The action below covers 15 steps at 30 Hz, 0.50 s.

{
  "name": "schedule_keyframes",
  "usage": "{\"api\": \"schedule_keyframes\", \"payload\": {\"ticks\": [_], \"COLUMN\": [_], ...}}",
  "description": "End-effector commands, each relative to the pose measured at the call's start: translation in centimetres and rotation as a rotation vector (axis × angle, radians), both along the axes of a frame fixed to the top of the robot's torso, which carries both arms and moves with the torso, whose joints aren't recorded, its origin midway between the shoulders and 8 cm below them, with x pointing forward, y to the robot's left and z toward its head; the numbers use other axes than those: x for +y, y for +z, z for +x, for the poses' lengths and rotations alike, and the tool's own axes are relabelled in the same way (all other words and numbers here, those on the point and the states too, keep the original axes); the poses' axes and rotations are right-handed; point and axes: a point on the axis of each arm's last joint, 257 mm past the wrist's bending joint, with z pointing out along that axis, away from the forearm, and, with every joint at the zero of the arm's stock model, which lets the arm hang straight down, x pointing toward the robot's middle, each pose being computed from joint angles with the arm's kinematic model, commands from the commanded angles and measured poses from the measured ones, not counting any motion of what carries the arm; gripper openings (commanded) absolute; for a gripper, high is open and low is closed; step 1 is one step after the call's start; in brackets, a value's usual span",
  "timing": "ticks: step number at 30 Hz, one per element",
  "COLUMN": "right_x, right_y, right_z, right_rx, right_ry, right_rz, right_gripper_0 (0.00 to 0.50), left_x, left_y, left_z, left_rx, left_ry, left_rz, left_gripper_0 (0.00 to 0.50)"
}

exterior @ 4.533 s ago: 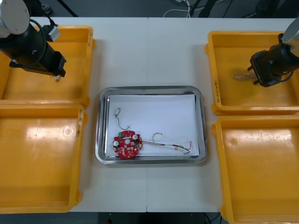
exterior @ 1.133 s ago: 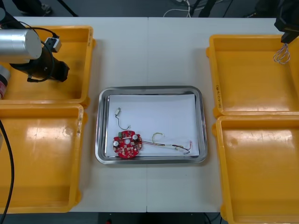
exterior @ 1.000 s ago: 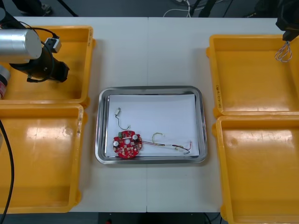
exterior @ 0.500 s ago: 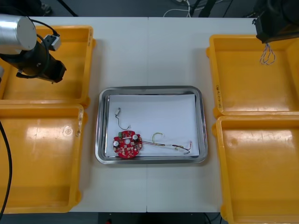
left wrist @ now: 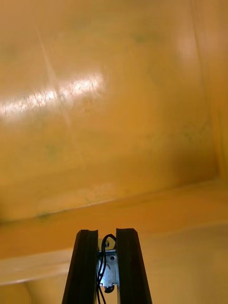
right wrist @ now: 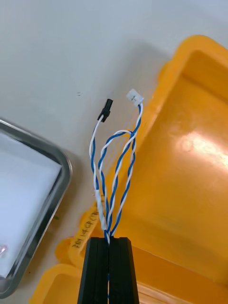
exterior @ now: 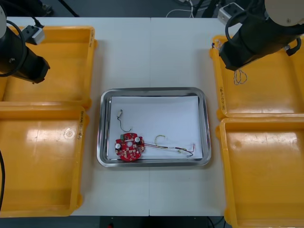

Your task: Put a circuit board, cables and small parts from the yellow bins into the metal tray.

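Observation:
My right gripper is shut on a twisted blue and white cable, whose loops and two connectors hang free ahead of the fingers. In the front view the cable dangles under the right arm, above the left wall of the far right yellow bin. My left gripper is shut on a small metal part with a thin black wire, over the far left bin. The metal tray, white inside, holds a round red circuit board, a thin dark cable and a red and yellow cable.
The near left bin and the near right bin flank the tray. A strip of bare table lies between the far bins. The tray's corner is close to the orange bin wall.
The right arm has swung left from the table's far right corner toward the tray, carrying the cable. The left arm has drawn back toward the left edge.

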Motion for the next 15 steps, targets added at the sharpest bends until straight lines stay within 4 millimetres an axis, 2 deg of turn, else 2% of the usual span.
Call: {"api": "schedule_keyframes", "payload": {"ticks": [1, 7, 10, 15], "right_x": [2.4, 6.3, 7.9, 9.3], "right_y": [0.9, 0.8, 0.3, -1.0], "right_z": [-1.8, -3.8, -4.6, -5.5], "right_rx": [-0.017, 0.002, 0.011, 0.002], "right_ry": [0.138, 0.281, 0.335, 0.407], "right_rz": [-0.012, 0.03, 0.027, -0.059], "right_gripper_0": [0.0, 0.0, 0.0, 0.0], "left_x": [1.4, 0.1, -1.0, -3.2], "left_y": [2.5, 3.8, 3.7, 3.6], "left_z": [-1.4, -1.3, -1.3, -1.3], "left_rx": [-0.034, -0.095, -0.107, -0.124], "left_ry": [0.014, 0.016, 0.04, 0.064], "left_rz": [0.055, 0.047, 0.008, -0.029], "left_gripper_0": [0.0, 0.0, 0.0, 0.0]}}
